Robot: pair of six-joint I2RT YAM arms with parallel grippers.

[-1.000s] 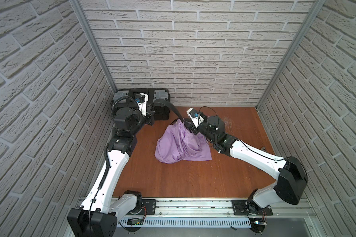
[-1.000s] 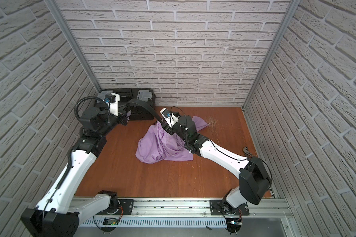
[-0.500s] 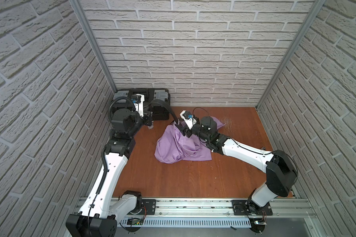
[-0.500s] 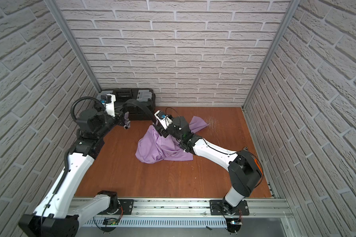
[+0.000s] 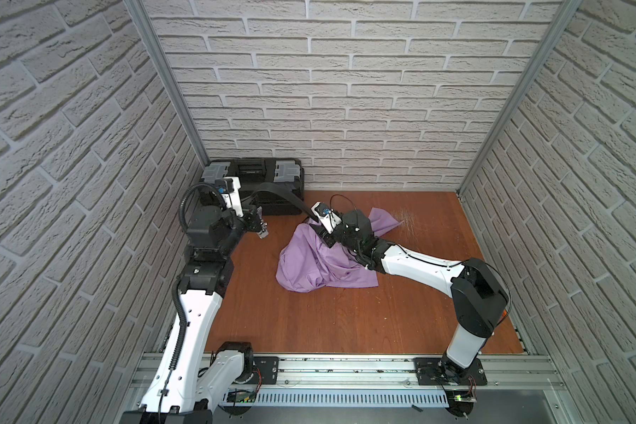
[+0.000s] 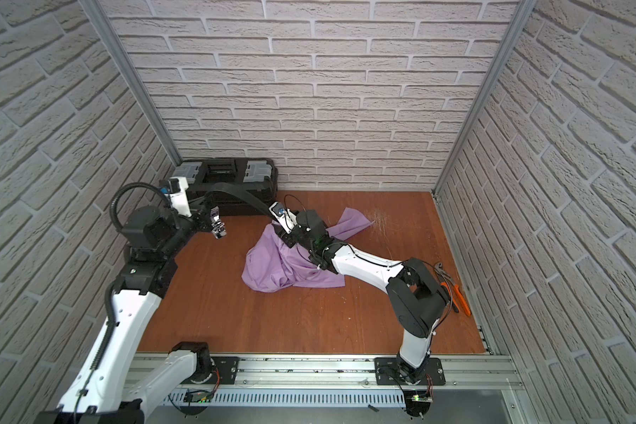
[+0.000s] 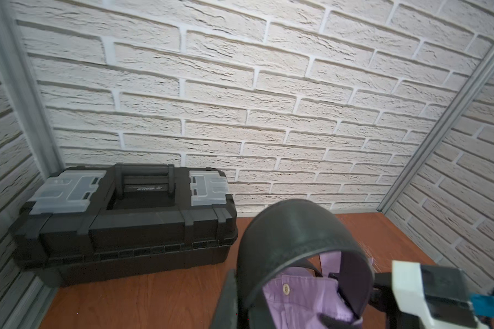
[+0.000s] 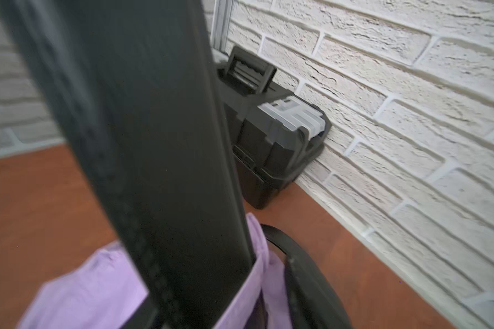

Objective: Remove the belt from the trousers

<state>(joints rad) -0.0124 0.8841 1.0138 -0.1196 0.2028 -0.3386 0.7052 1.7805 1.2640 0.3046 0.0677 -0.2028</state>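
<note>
The belt (image 7: 291,228) rises out of the trousers (image 5: 316,264) in a stiff black arch; one end is threaded through a lilac loop at the waistband, and the free length bends over toward the toolbox (image 5: 257,172). The trousers lie in a heap on the wooden floor, out from the toolbox's front and off to its right-hand end; the raised waistband is the part nearest it. The left gripper (image 5: 258,224) sits just in front of the toolbox, clamped tight on the belt's free end. The right gripper (image 5: 318,231) is down at the waistband, farther from the toolbox, right where strap meets cloth — its jaws are still closing, not yet shut on anything; the strap fills its wrist view. What matters next, I'd say, is the line of the belt: its length runs from the waistband toward the toolbox, so the pull should follow that line away from the trousers. The left arm has the strap, while the right is nearer the cloth — best placed to pin it.
</note>
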